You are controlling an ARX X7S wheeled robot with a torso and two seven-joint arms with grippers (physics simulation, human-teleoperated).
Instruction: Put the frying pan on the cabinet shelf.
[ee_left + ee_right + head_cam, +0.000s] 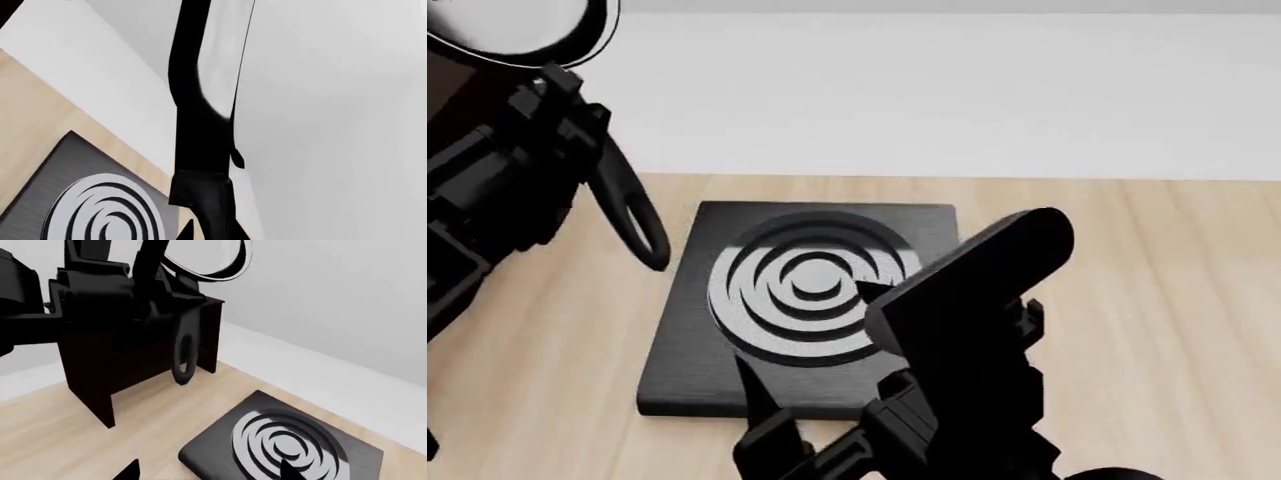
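My left gripper [561, 115] is shut on the handle of the glossy black frying pan [507, 25] and holds it high at the far left. The pan is tilted, and its oval eyelet [634, 220] hangs down. In the left wrist view the handle [200, 130] runs away from the jaws against the wall. The right wrist view shows the pan's rim [230, 270] and eyelet [183, 360] in front of the dark brown cabinet [100, 375]. The cabinet's shelf boards are hidden behind the left arm. My right gripper [208, 472] is open and empty above the wooden top.
A square black burner plate [807, 290] with concentric rings lies on the light wooden countertop [1148, 300], under my right arm. It also shows in the right wrist view [280, 445] and the left wrist view [93, 210]. A white wall [961, 90] stands behind.
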